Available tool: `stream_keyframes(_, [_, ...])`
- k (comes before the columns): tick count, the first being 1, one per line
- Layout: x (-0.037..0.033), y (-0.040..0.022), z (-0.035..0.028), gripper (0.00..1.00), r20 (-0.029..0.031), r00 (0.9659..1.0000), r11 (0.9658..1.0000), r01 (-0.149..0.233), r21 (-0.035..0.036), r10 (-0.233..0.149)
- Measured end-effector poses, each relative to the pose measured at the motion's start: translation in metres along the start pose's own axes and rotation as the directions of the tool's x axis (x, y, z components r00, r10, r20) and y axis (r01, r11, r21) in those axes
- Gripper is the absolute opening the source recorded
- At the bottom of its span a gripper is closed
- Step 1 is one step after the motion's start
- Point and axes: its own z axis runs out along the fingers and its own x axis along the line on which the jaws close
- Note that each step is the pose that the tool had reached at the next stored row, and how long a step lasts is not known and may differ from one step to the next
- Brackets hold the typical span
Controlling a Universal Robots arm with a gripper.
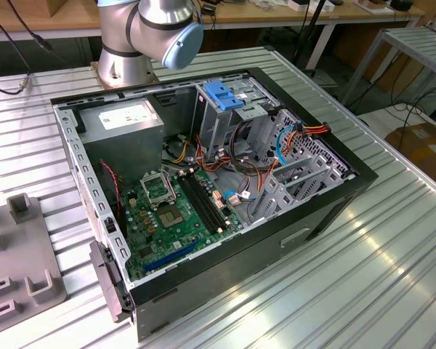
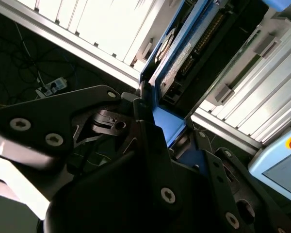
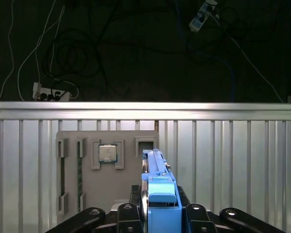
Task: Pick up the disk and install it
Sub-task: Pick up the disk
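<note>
**Item 1, the disk** (image 3: 156, 167): silver-grey drive in a bright blue carrier frame, held on edge. In the first wrist view it points out from the pincer over the right edge of a grey fixture plate (image 3: 87, 194). Whether it touches the plate cannot be told. In the second wrist view its label face and connector end (image 2: 182, 51) show against the slatted tabletop (image 2: 97, 24).

**Item 2, pincer** (image 3: 161, 209): black, clamped on the blue end of the carrier, one finger on each flat side.

**Item 3, fixture plate:** lies flat on the tabletop and carries a processor chip (image 3: 107, 153) in a square seat. In the exterior view it lies at the exterior view's left (image 1: 14, 269), apart from the case.

**Item 4, computer case** (image 1: 334, 211): lies on its side, open, mid-tabletop. Inside are a green motherboard (image 1: 174, 211), a grey power supply (image 1: 123, 131) and an upright metal cage with a blue top (image 1: 225, 98) at the far side.

**Item 5, arm** (image 1: 149, 29): its base stands beyond the case's far edge.
</note>
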Motion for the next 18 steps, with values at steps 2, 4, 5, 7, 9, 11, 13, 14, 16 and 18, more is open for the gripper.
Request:
stream_keyframes(2, [-0.0001, 0.0001, -0.004, 0.37, 0.0001, 1.0, 1.0, 0.0, -0.0012, 0.0])
stream_keyframes(4, [-0.0002, 0.0001, -0.0084, 0.37, 0.0001, 1.0, 1.0, 0.0, -0.0018, 0.0])
stream_keyframes(5, [-0.0003, 0.0002, -0.0116, 0.37, 0.0001, 1.0, 1.0, 0.0, -0.0024, 0.0])
stream_keyframes(7, [-0.0004, 0.0003, -0.0149, 0.37, 0.0001, 1.0, 1.0, 0.0, -0.0029, 0.0])
stream_keyframes(9, [-0.0005, 0.0004, -0.0182, 0.37, 0.0001, 1.0, 1.0, 0.0, -0.0036, 0.0])
stream_keyframes(11, [-0.0005, 0.0004, -0.0213, 0.37, 0.0001, 1.0, 1.0, 0.0, -0.0041, 0.0])
stream_keyframes(13, [-0.0007, 0.0005, -0.0249, 0.37, 0.0001, 1.0, 1.0, 0.0, -0.0049, 0.0])
stream_keyframes(14, [-0.0007, 0.0005, -0.0273, 0.37, 0.0001, 1.0, 1.0, 0.0, -0.0053, 0.0])
stream_keyframes(16, [-0.0008, 0.0006, -0.0315, 0.37, 0.0001, 1.0, 1.0, 0.0, -0.0063, 0.0])
stream_keyframes(18, [-0.001, 0.0007, -0.0366, 0.37, 0.0002, 1.0, 1.0, 0.0, -0.0071, 0.0])
